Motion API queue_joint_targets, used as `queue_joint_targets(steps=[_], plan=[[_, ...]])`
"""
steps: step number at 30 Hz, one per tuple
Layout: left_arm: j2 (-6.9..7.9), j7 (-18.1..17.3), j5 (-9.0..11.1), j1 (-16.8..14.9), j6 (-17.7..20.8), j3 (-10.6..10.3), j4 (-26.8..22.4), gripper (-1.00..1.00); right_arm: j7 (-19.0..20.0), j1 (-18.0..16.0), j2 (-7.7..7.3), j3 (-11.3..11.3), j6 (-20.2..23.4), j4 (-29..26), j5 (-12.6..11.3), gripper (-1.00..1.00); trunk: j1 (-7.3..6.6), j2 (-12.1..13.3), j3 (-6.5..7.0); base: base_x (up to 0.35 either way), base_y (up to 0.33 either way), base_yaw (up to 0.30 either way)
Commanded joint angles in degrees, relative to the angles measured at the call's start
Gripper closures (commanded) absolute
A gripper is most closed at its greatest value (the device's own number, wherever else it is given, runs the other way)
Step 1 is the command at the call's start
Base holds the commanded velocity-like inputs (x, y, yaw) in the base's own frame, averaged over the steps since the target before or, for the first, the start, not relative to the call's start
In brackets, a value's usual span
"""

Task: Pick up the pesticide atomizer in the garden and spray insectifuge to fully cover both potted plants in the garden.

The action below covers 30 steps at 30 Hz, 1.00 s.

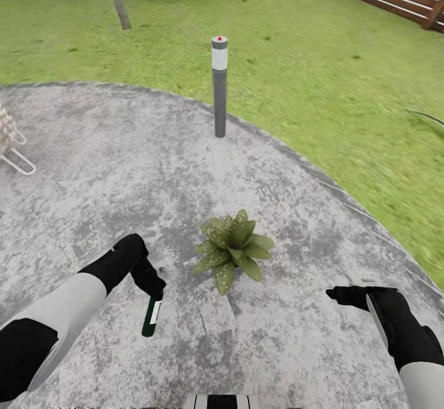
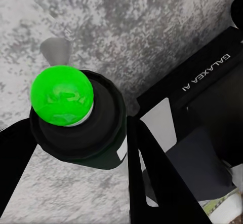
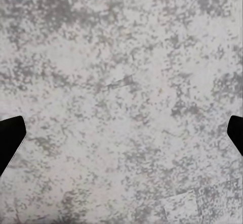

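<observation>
Head view high over patio (image 1: pixel 123 150); wrist views close, downward.

Under me lay the grey mottled patio (image 1: pixel 123 168); on it sat a potted plant (image 1: pixel 233 248) at twelve o'clock, a bollard light (image 1: pixel 219 85) beyond, a white chair (image 1: pixel 9 144) at ten

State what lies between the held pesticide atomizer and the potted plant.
Only bare grey patio separates the pesticide atomizer from the potted plant, seen in the head view.
</observation>
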Motion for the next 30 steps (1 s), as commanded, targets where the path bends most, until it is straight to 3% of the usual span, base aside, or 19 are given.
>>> queue_joint_targets(steps=[1, 14, 23, 30], plan=[[0.03, -0.59, -0.49, -0.03, 0.39, -0.19, -0.08, 1.0, 0.52, -0.01, 0.01, -0.11, 0.19, -0.08, 0.59, -1.0, 0.0, -0.02, -0.08, 0.0, -0.005, 0.251], [0.03, -0.59, -0.49, -0.03, 0.36, -0.21, -0.11, 1.0, 0.52, -0.01, 0.01, -0.11, 0.17, -0.08, 0.59, -1.0, 0.0, -0.02, -0.56, 0.064, -0.059, 0.251], [0.03, -0.54, -0.48, -0.03, 0.41, -0.21, -0.1, 1.0, 0.52, -0.01, 0.01, -0.11, 0.17, -0.08, 0.59, -1.0, 0.0, -0.02, -0.9, 0.0, -0.244, 0.247], [0.03, -0.58, -0.5, 0.14, 0.38, -0.18, -0.06, 1.0, 0.52, -0.01, 0.01, -0.11, 0.15, -0.08, 0.59, -1.0, 0.0, -0.02, -0.99, 0.0, -0.038, 0.071]])
